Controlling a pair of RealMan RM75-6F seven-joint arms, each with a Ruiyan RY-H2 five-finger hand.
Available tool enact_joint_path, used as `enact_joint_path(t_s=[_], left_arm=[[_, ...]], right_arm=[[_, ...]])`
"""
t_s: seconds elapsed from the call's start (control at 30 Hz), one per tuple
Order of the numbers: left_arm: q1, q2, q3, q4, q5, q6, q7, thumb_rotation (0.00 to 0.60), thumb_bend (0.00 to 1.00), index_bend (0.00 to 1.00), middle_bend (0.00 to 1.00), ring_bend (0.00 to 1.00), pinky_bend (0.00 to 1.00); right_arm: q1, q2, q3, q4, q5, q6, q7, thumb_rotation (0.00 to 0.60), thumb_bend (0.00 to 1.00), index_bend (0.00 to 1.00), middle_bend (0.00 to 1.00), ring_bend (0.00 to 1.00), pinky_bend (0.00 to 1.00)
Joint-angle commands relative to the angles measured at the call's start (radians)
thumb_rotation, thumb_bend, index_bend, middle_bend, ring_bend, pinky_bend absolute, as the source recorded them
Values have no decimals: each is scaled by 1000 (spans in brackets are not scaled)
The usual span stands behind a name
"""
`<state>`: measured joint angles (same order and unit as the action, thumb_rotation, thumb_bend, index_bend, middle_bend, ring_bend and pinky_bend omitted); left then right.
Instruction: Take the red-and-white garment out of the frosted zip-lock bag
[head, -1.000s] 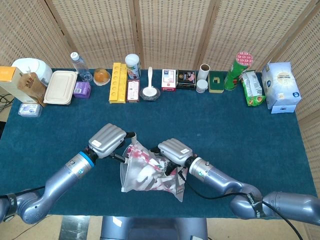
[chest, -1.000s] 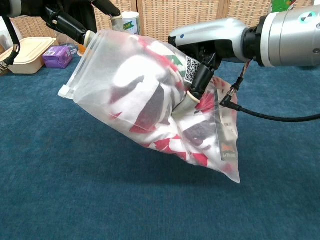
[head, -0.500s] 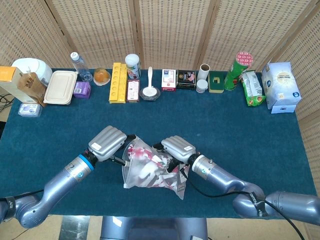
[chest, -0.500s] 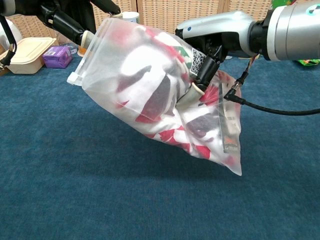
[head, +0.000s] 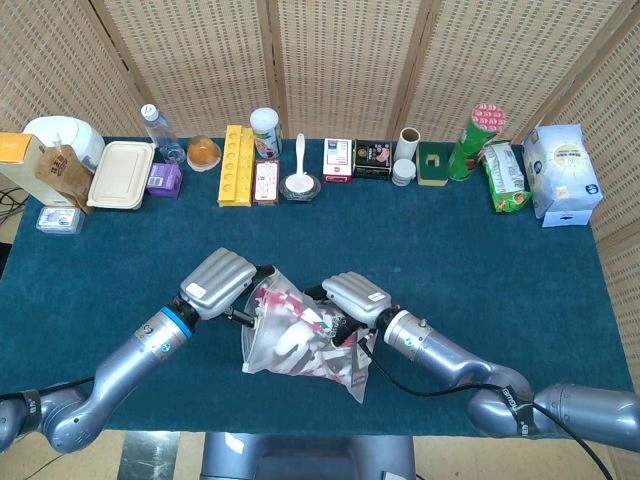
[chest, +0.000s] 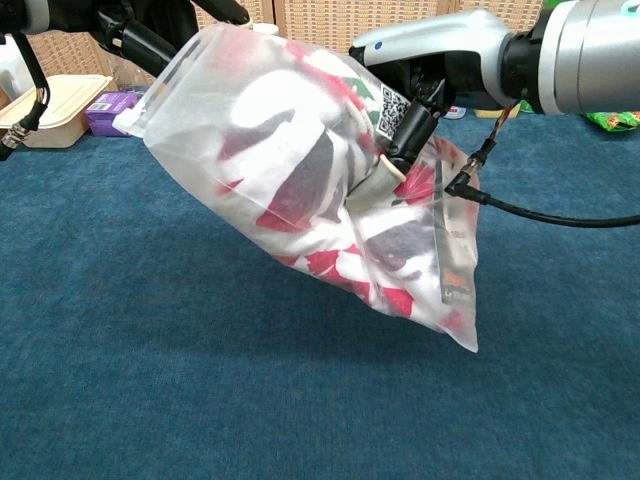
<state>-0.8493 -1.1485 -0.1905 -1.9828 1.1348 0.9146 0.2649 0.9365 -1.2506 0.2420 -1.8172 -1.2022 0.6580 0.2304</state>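
Note:
The frosted zip-lock bag (head: 300, 345) (chest: 300, 190) hangs above the blue table, held up by my right hand. Folded inside it shows the red-and-white garment (chest: 330, 200) (head: 305, 340), with dark patches. My left hand (head: 218, 281) (chest: 140, 30) is by the bag's zip edge at the upper left. My right hand (head: 352, 296) (chest: 420, 85) holds the bag's upper right side, and one of its fingers (chest: 385, 165) presses into the bag. The bag's lower corner droops toward the cloth.
A row of items lines the table's far edge: a lunch box (head: 121, 174), water bottle (head: 155, 128), yellow tray (head: 236, 165), small boxes (head: 355, 159), green can (head: 475, 137) and white package (head: 562, 174). A black cable (chest: 560, 218) trails from my right wrist.
The bag has been raised a little and its zip edge turned up toward my left hand. My right hand keeps its hold.

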Motion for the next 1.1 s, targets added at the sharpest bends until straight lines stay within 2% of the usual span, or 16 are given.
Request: enact_joint_path(t_s=[0.03,0.13,0.27,0.43,0.83,1.1], left_arm=[[-4,-14,-2,0,7,4,-7,392,191,460,1000,979,912],[-4,-26,-2,-2,23,17,-2,449,288,542,1000,979,912],[-4,-38,1,3,25,34,21,469,437,678,1000,979,912],[-9,-43,4,16,3,35,42,589,536,774,1000,985,925],[9,-51,33,50,21,36,22,600,544,825,1000,1000,937],[43,-144,70,196,79,39,-79,600,517,826,1000,1000,937]], right_arm=[[-3,4,3,-3,-4,4,6,600,130,798,897,1000,1000],[-5,5,3,-3,-6,7,15,600,130,798,897,1000,1000],[-10,8,3,-7,-16,8,31,600,130,798,898,1000,1000],[-14,12,1,-9,-32,16,32,600,135,798,897,1000,1000],[-13,-11,-26,21,-26,32,-34,600,136,799,897,1000,1000],[1,-74,-57,107,24,37,-130,600,136,799,897,1000,1000]])
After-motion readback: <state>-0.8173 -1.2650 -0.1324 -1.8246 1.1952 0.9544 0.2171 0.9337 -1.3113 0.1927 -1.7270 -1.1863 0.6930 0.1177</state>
